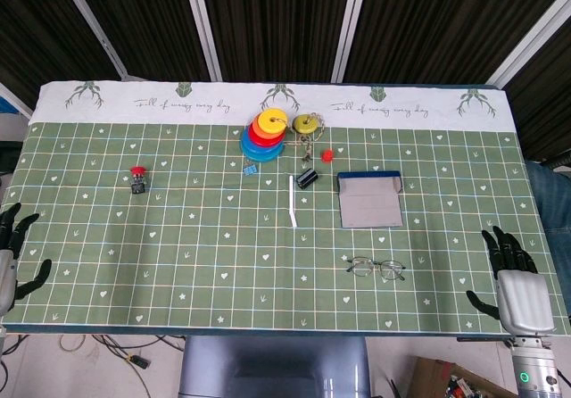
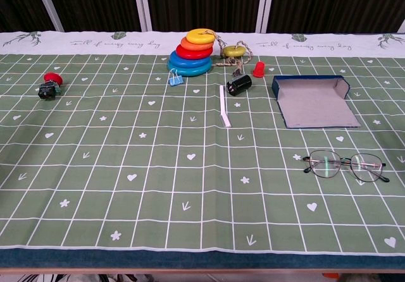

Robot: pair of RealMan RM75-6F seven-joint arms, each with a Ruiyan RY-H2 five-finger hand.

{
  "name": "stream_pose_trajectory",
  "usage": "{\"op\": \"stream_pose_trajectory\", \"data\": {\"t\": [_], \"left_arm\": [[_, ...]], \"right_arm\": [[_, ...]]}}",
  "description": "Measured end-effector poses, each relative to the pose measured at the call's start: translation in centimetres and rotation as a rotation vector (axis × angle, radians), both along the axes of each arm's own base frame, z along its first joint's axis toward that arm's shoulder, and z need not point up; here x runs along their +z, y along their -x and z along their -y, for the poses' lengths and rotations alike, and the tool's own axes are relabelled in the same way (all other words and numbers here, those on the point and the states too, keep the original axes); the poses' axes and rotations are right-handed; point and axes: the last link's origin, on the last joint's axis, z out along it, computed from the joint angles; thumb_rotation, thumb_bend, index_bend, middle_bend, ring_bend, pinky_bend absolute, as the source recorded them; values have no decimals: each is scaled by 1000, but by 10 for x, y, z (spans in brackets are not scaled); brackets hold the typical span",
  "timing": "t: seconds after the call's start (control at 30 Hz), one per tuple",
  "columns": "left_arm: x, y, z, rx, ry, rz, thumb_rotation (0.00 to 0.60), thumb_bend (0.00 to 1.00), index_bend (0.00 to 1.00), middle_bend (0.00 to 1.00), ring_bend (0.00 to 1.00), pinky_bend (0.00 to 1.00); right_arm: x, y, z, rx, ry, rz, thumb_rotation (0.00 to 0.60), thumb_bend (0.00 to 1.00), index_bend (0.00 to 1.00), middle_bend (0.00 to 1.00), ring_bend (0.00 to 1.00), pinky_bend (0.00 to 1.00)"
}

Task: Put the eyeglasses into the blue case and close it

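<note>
Blue case [image 1: 369,199] lies open and empty — eyeglasses [image 1: 376,268] on the cloth at its 6 o'clock.
My left hand [image 1: 16,255] and right hand [image 1: 515,282] rest open, holding nothing; the cloth's border [image 1: 268,104] reads "Full of energy every day".

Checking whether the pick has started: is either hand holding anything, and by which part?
Nothing is held. The left hand and right hand sit open at the table's near corners; the eyeglasses lie untouched on the mat before the open blue case.

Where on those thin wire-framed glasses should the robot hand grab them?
Probably the bridge between the lenses of the thin wire-framed eyeglasses, pinched from above: they lie flat on the green cloth, and the right robot hand is nearest, so it should come in from that side.
</note>
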Motion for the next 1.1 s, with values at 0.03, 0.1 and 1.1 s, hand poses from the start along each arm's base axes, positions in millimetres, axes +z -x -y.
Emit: {"op": "stream_pose_trajectory", "data": {"t": [0.03, 0.1, 1.1], "left_arm": [[0, 0, -1, -1, 0, -2, 600, 330, 139, 0, 0, 0], [-1, 0, 0, 0, 4, -6, 600, 330, 140, 0, 0, 0], [-1, -3, 5, -5, -4, 8, 600, 330, 145, 0, 0, 0]], "right_arm": [[-1, 0, 0, 1, -3, -1, 600, 234, 0, 12, 58, 199], [-2, -1, -2, 2, -14, -1, 600, 233, 0, 12, 58, 199], [-8, 5, 0, -24, -88, 57, 600, 233, 2, 13, 59, 199]]}}
